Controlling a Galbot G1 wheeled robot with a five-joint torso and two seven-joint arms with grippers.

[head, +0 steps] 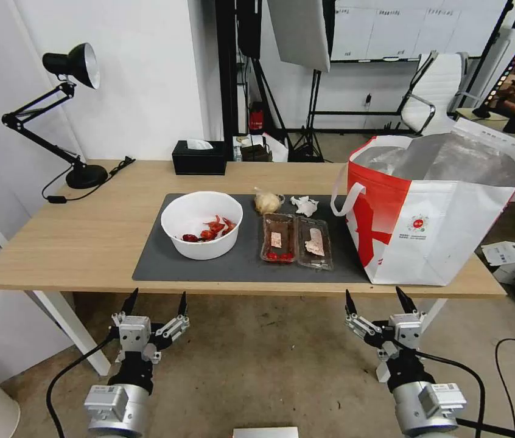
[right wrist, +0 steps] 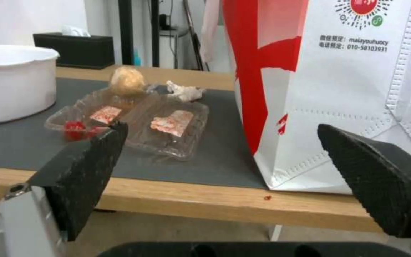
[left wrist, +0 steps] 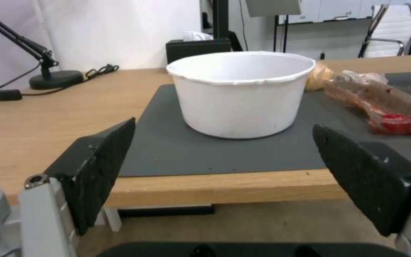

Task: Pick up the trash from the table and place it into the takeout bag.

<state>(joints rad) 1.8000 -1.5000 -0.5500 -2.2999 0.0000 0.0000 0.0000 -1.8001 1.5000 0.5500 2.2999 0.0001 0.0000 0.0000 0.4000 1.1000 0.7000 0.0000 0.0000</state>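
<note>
Both grippers, left gripper (head: 155, 303) and right gripper (head: 376, 298), hung in front of the table's (head: 87, 243) near edge, fingers spread wide, holding nothing. On the dark mat (head: 160, 261) sat the paper bowl (head: 201, 224), then the twin-tray box (head: 297, 241), yellowish wad (head: 266, 202) and tissue wad (head: 304, 205) behind it, with the takeout bag (head: 434, 207) standing open at the right.

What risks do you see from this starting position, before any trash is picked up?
1. The paper bowl holds loose red scraps; tilting it over the takeout bag may spill them.
2. The clear twin-tray box looks thin and flat, so a grasp might slip or crush it.
3. The bag stands near the table edge, so a push might shift it off.
Left tool and right tool hang open in front of the table.
</note>
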